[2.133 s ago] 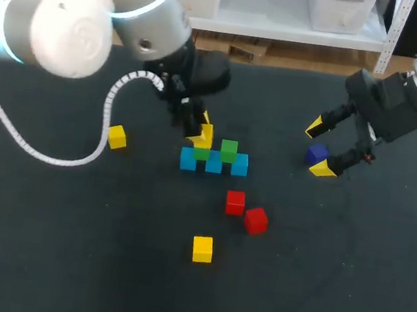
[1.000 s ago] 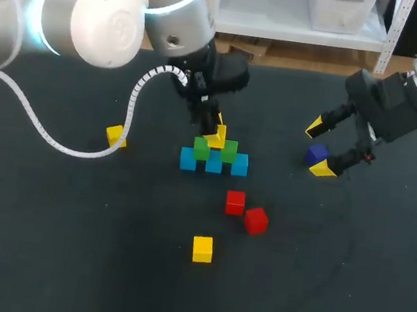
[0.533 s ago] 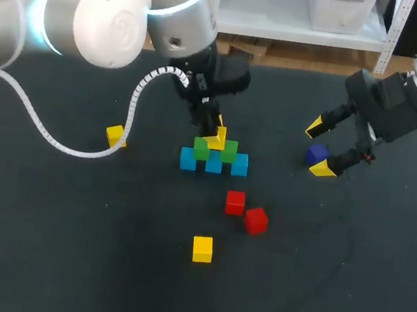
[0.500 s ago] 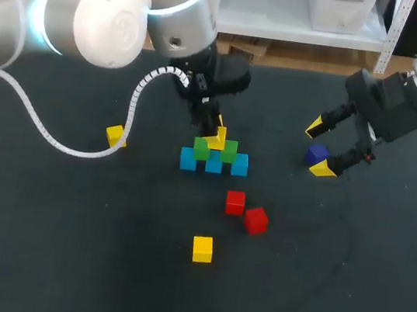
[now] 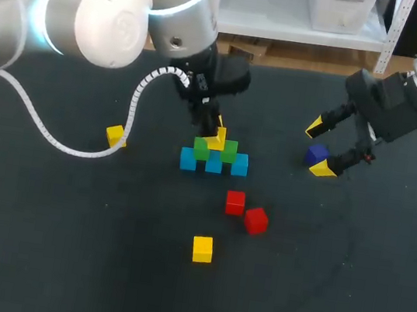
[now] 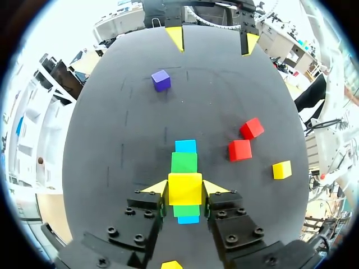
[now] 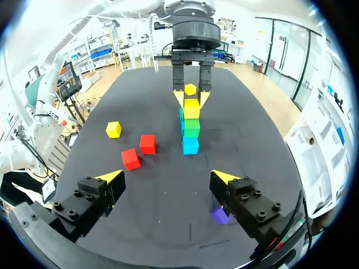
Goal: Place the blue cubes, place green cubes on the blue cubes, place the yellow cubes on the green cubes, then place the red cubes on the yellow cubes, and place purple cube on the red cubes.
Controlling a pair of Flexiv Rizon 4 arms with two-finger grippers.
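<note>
Three small matte sky-blue cubes form a spaced row. Two green cubes sit atop, with a top yellow cube over their seam. From this stack, two red cubes lie at five o'clock, a loose yellow cube at six, a far yellow cube at nine — a purple cube at three.

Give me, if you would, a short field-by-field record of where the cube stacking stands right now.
base: three blue cubes in a row on the table
second layer: two green cubes on the blue ones
left gripper: shut on a yellow cube over the green cubes; whether it rests on them is unclear
right gripper: open, with the purple cube close by one finger, not gripped
loose: two red cubes and two more yellow cubes, all apart from the stack
</note>
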